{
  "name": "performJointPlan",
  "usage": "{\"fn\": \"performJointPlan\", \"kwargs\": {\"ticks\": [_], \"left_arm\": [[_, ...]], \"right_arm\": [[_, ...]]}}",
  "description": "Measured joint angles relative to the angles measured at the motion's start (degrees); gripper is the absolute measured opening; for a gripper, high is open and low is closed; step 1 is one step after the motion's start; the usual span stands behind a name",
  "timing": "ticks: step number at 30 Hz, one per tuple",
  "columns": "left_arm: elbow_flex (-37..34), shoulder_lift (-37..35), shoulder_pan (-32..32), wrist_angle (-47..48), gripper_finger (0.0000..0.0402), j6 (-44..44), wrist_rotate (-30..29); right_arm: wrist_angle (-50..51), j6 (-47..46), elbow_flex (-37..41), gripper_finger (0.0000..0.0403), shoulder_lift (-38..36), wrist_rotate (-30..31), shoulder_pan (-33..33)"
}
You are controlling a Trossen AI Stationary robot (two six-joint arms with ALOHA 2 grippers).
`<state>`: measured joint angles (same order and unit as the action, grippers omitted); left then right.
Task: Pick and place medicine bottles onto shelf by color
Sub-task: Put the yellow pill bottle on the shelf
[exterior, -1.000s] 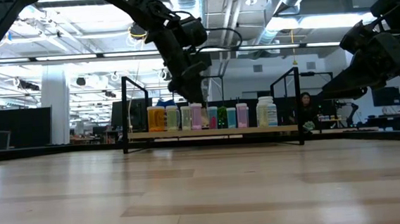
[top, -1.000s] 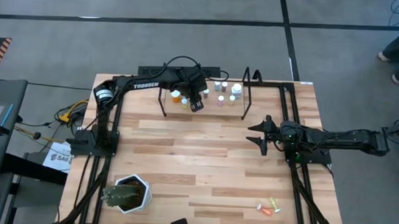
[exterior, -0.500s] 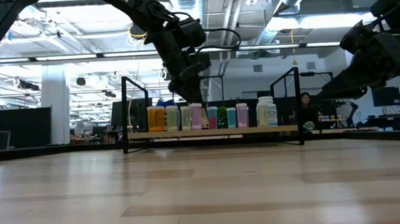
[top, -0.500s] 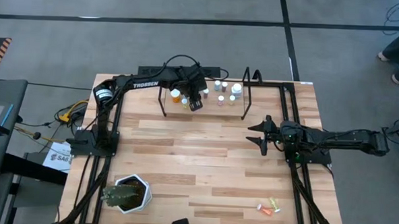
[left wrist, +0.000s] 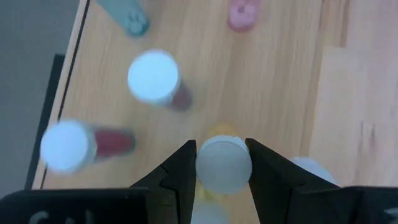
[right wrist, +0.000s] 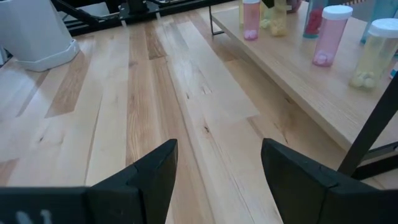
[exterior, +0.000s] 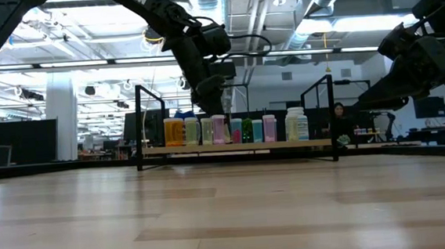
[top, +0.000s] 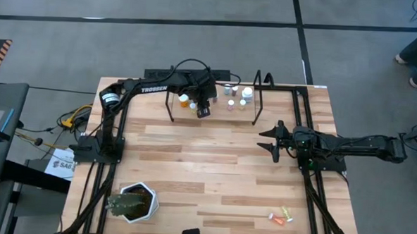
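Down at the near right corner of the surface there's a little cluster of loose bottles, orange and yellow looking, lying on their sides well apart from everything else. Those are tiny and I'd guess very light, so they'll probably roll or skitter if nudged; best bet is to pinch them across the body, not the ends. Over at the near left sits a spiky green plant in a white pot, not part of the job.

Mid-surface on the right, the right pincer hangs with its fingers spread and nothing between them, just waiting.

At the far edge is the shelf, with a row of bottles already standing on it: orange and yellow toward the left, pink and teal in the middle, white ones at the right. The left pincer is over the left-middle of that row, and its wrist view shows the fingers pinching the white cap of a yellow bottle from both sides. Whether the bottle's base is already on the shelf plank I can't tell.

Hard smooth plastic, rigid, so it won't crush, but a round cap is slippery. The neighbours stand close, so tipping one looks like the main risk.
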<state>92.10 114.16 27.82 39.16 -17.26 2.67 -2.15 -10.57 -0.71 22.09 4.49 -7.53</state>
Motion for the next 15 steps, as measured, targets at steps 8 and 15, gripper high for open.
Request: {"fn": "performJointPlan", "kwargs": {"ticks": [8,15], "left_arm": [[0.05,0.25,0.00,-1.05,0.0108,-1.48,-0.34],[0.02,0.27,0.19,-2.39,0.0128,-0.67,-0.38]], "right_arm": [[0.00,0.00,0.02,0.0253,0.01,0.00,0.00],[0.00,0.00,0.02,0.0253,0.00,0.00,0.00]]}}
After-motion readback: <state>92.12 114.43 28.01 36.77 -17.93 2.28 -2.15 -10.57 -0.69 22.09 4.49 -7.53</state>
